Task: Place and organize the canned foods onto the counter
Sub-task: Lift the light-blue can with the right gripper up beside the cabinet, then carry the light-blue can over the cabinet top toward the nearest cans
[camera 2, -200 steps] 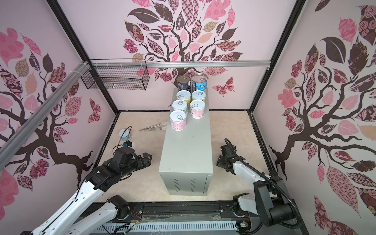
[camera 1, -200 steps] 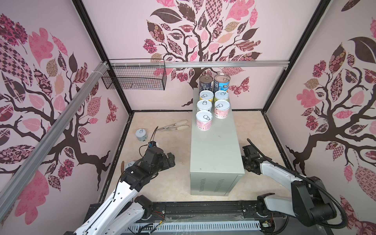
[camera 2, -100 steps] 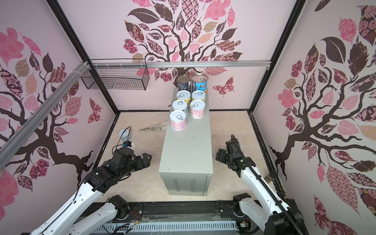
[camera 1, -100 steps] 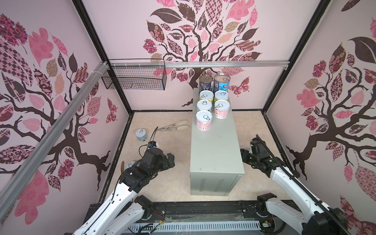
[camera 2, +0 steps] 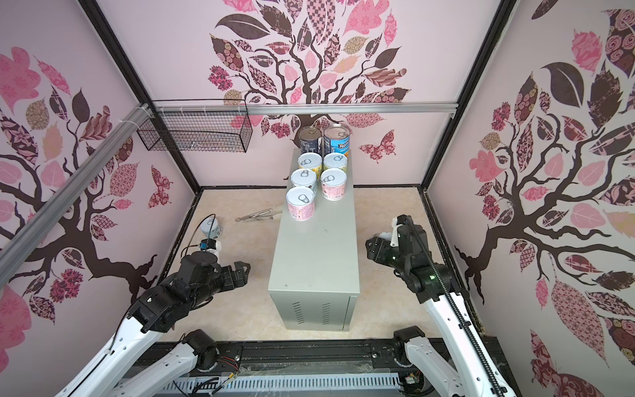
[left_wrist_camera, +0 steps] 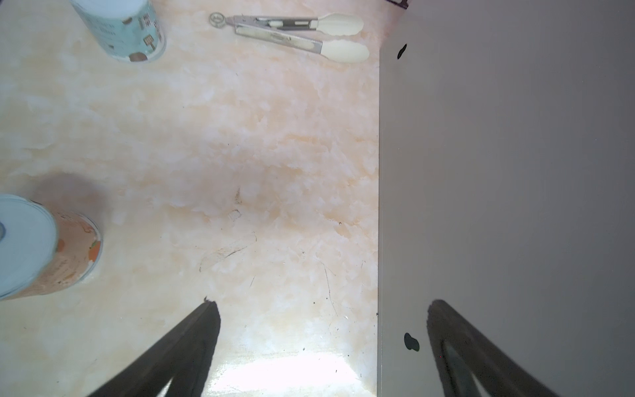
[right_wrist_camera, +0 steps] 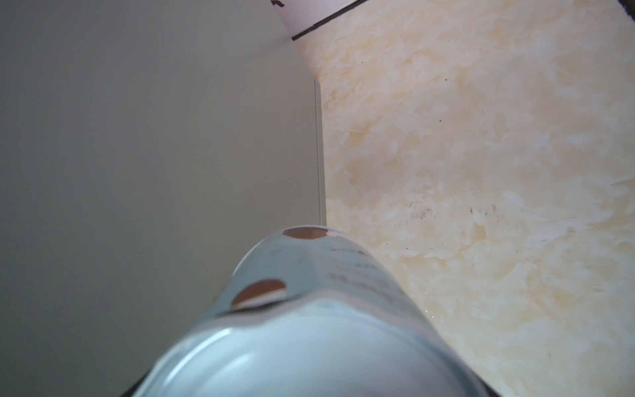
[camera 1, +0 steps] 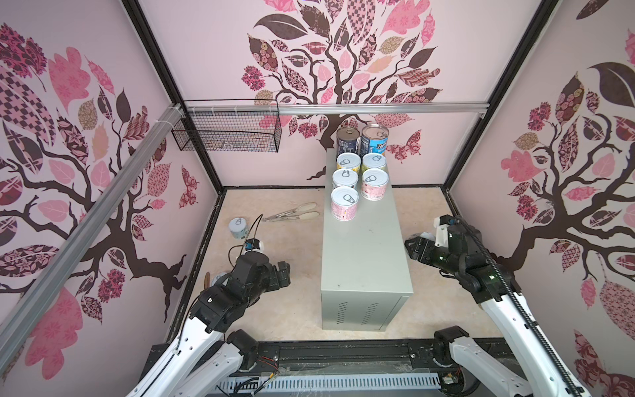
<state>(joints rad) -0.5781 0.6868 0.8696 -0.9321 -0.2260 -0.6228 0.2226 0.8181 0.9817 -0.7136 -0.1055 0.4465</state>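
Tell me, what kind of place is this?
Probably a pretend kitchen booth for robot practice: tree-paper walls close it in, two robot arms reach in, and cans stand on a metal box serving as counter.

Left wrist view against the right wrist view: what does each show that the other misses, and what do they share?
Only the left wrist view: the tongs, a teal can and an orange can standing on the floor, and the left gripper, jaws wide apart with nothing between. Only the right wrist view: a spotted can, pale blue with brown dots, filling the foreground close to the lens. Both: the grey metal of the counter and the beige marbled floor.
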